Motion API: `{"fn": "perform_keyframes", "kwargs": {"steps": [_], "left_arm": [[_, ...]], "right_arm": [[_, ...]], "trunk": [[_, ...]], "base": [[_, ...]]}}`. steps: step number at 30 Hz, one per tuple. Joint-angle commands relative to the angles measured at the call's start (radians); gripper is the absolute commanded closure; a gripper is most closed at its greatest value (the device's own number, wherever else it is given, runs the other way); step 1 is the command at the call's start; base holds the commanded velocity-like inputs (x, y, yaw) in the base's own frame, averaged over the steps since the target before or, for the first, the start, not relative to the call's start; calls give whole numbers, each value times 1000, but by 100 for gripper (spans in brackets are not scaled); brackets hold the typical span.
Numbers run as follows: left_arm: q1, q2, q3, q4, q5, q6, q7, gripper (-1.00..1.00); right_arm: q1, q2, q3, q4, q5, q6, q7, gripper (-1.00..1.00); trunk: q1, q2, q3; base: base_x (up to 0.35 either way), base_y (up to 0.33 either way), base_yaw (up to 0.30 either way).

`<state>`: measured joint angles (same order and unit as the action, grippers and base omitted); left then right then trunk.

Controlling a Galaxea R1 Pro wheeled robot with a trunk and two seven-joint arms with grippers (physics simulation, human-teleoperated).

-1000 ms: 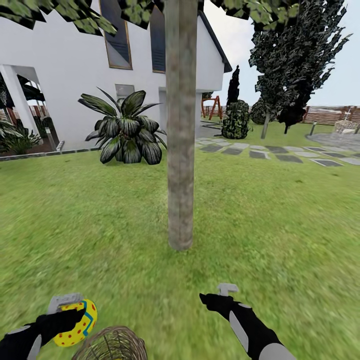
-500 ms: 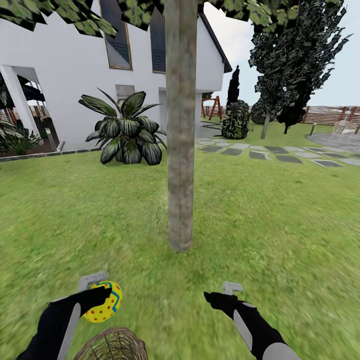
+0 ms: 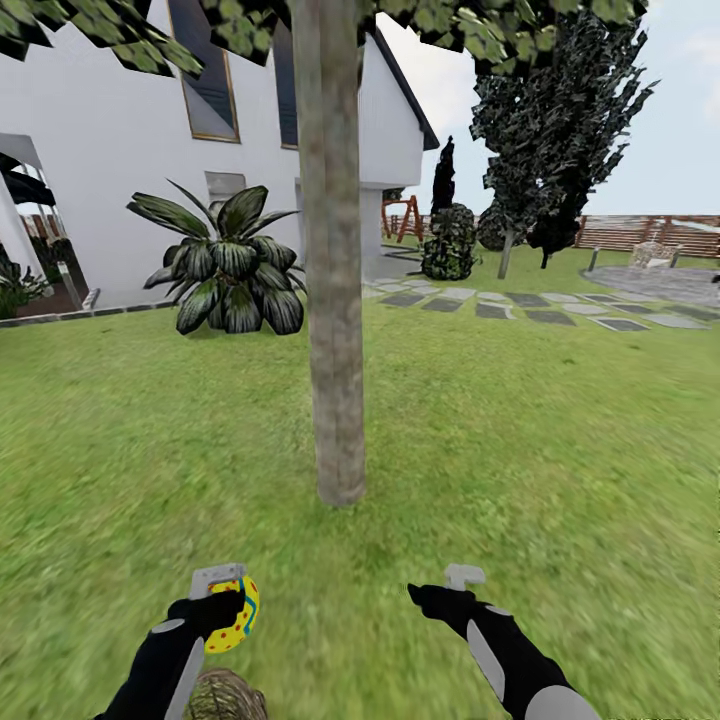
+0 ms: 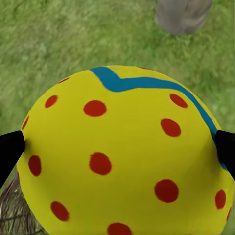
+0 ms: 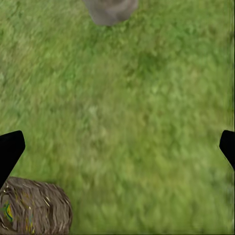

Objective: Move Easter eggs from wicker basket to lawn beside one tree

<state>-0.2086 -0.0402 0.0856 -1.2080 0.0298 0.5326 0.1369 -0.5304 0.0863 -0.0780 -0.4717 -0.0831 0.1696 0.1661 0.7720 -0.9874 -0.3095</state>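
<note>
My left gripper (image 3: 226, 598) is shut on a yellow Easter egg (image 3: 237, 617) with red dots and a blue zigzag band, held low over the lawn (image 3: 520, 450) just beyond the wicker basket (image 3: 226, 697). In the left wrist view the egg (image 4: 122, 156) sits between the two black fingertips (image 4: 10, 152), and the tree's trunk base (image 4: 183, 14) lies ahead. The tree (image 3: 335, 300) stands a short way in front of both hands. My right gripper (image 3: 452, 588) hangs open over bare grass; its wrist view shows the basket (image 5: 32, 205) beside it and the trunk base (image 5: 110, 10).
A low broad-leaved dark plant (image 3: 225, 265) grows left of the trunk before the white house (image 3: 110, 140). A grey stepping-stone path (image 3: 520, 305) runs at the right rear, with dark conical trees (image 3: 550, 130) and a fence behind. Open grass surrounds the trunk.
My left gripper has carried the egg rightward, from left of the basket to above its far side, nearer the tree. The view has shifted slightly. The right arm has stayed put.
</note>
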Motion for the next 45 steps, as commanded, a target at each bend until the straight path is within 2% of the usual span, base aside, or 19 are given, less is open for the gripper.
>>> {"fn": "perform_keyframes", "kwargs": {"steps": [1,9,14,21,27,45], "left_arm": [[0,-1,-10,2,1,-14,15,100],[-1,-1,-24,6,-1,-20,33,100],[-1,-1,-29,8,-1,-21,35,100],[-2,-1,-46,14,-2,-23,78,100],[-3,-1,-51,59,-2,-42,81,100],[-5,-1,-58,78,-2,-45,81,100]], "right_arm": [[0,1,-7,1,-8,-16,5,-100],[0,1,-6,2,-8,-27,5,-100],[0,0,-7,2,-9,-27,5,-100],[0,0,-8,2,-9,-27,6,-100],[0,0,-7,-1,-7,-27,6,-100],[0,-5,-7,-2,-9,-27,7,-100]], "trunk": [[0,-1,-1],[0,-1,-1],[0,-1,4],[0,-1,11],[0,-1,12],[0,-1,19]], "base": [[0,-277,-13],[0,-280,-16],[0,-281,-187],[0,-282,-221],[0,-284,-39],[45,-287,-115]]}}
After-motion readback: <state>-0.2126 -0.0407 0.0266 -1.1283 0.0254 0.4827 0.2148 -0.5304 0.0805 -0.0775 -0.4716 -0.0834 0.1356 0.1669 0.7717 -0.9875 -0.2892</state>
